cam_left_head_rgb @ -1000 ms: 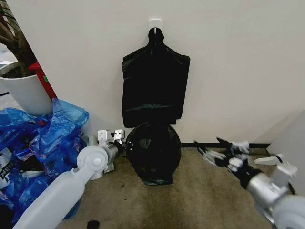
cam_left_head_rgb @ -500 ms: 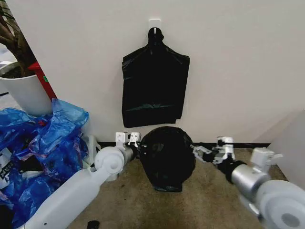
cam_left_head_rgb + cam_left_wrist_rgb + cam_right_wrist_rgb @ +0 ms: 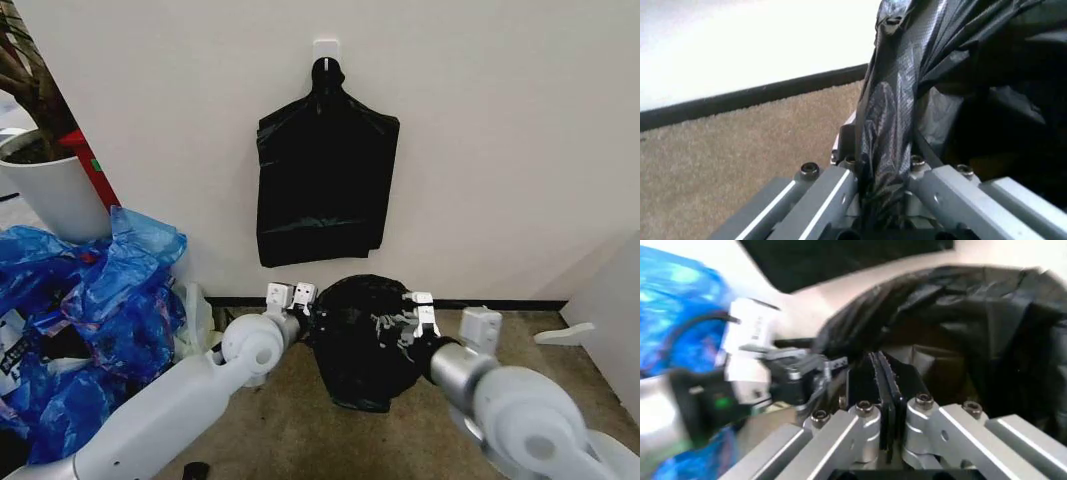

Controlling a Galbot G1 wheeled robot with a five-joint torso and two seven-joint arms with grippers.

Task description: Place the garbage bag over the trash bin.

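Left hand [image 3: 312, 312] clamped on the garbage bag [image 3: 360, 335] at one side, right hand [image 3: 392, 328] clenched over its open mouth, bag on carpet below a hung black bundle [image 3: 325, 180].

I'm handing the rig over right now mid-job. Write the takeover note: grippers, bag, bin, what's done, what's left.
Left gripper: shut on the garbage bag, pinching the film at its left edge.
Right gripper: fingers together over the bag's open mouth; whether they grip film is unclear.
The bag hangs between the two grippers over the carpet, below the black bundle on the wall.
Trash bin: I can't make it out under the bag.
Left: confirm the bag is over the bin's rim, then release.
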